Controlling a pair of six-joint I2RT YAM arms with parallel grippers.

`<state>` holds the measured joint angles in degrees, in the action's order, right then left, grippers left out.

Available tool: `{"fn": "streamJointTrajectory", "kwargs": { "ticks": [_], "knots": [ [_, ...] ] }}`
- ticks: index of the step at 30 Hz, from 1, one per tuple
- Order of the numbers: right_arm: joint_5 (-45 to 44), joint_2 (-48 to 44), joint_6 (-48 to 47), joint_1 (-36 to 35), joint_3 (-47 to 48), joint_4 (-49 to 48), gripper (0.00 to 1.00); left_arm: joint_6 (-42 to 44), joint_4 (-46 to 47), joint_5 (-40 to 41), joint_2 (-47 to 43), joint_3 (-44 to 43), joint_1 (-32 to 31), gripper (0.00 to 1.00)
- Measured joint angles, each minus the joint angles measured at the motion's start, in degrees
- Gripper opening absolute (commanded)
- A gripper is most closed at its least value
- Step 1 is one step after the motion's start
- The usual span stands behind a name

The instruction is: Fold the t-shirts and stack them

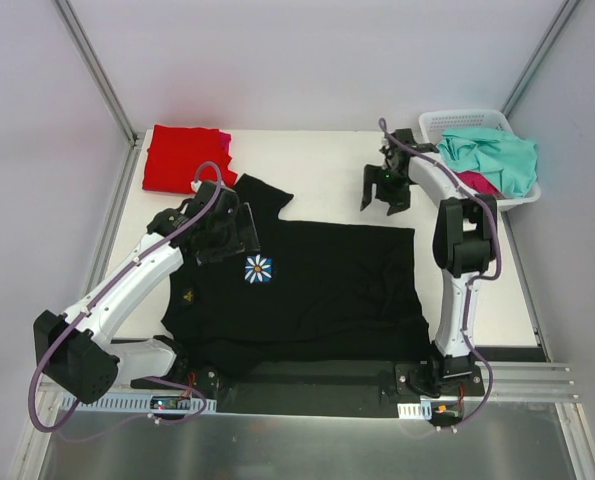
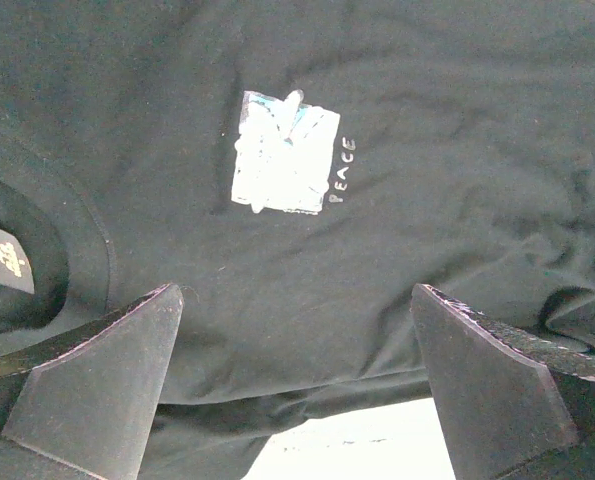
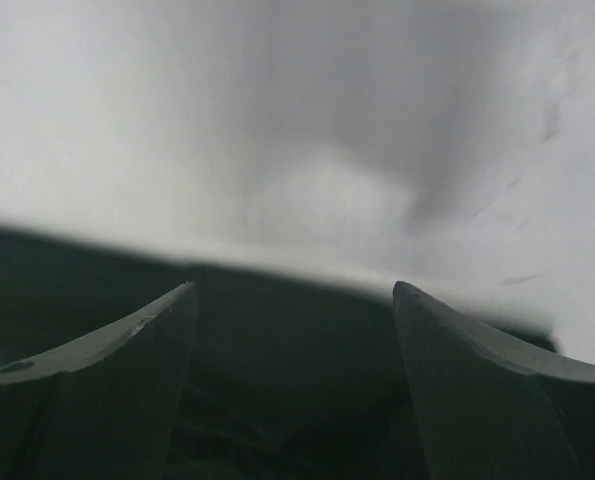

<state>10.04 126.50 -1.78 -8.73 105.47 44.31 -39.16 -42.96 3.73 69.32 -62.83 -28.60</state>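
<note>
**2 open grippers (image 1: pixel 235 235) (image 1: pixel 382 203) over a black t-shirt (image 1: pixel 317 290) laid flat**

1 folded red t-shirt (image 1: pixel 182 158) sits at the table's (image 1: pixel 327 160) far-left corner, out of the working area; it looks like the start of the stack.

Just right of it, the left gripper hangs well above the black t-shirt's chest, between collar and daisy print (image 2: pixel 282 152). Its fingers (image 2: pixel 97 380) are spread wide and hold nothing. The shirt lies face up across the middle, so its edges are easy to reach for folding.

The right gripper hovers at that shirt's far edge, jaws apart and empty, probably lining up a pinch on the hem.

At the far right, a white basket (image 1: pixel 457 116) keeps the teal t-shirt (image 1: pixel 492 155) and a magenta-pink t-shirt (image 1: pixel 480 183) crumpled and waiting their turn.
</note>
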Motion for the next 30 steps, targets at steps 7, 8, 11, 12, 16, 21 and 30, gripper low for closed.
{"fn": "streamJointTrajectory", "kwargs": {
  "ticks": [7, 8, 11, 12, 16, 21, 30],
  "knots": [
    [-1.86, -19.89, 0.31, -12.7, -13.66, -0.24, 0.83, -0.72, 0.96, -0.02, 0.5, 0.87, -1.09, 0.99],
    [-2.12, -23.41, 0.35, -14.08, -16.5, -0.46, 0.83, -0.79, 1.29, -0.07, 0.79, 1.51, -1.14, 0.99],
    [-3.1, -30.45, 1.14, -16.09, -23.47, -0.59, 0.83, -0.98, 1.95, -0.2, 1.6, 3.13, -1.53, 0.99],
    [-3.54, -31.85, 1.44, -16.31, -25.97, -1.11, 0.83, -1.03, 2.03, -0.17, 1.79, 3.5, -1.81, 0.99],
    [-4.98, -31.08, 2.23, -16.59, -32.2, -1.79, 0.83, -1.14, 2.25, -0.13, 1.92, 3.87, -2.1, 0.99],
    [-5.84, -25.2, 2.78, -18.4, -34.1, -3.3, 0.83, -1.16, 2.78, -0.09, 1.9, 3.91, -2.16, 0.99],
    [-6.29, -15.98, 2.89, -19.28, -29.27, -4.17, 0.83, -1.18, 3.08, 0.02, 1.62, 4.5, -2.16, 0.99]
  ]
}}
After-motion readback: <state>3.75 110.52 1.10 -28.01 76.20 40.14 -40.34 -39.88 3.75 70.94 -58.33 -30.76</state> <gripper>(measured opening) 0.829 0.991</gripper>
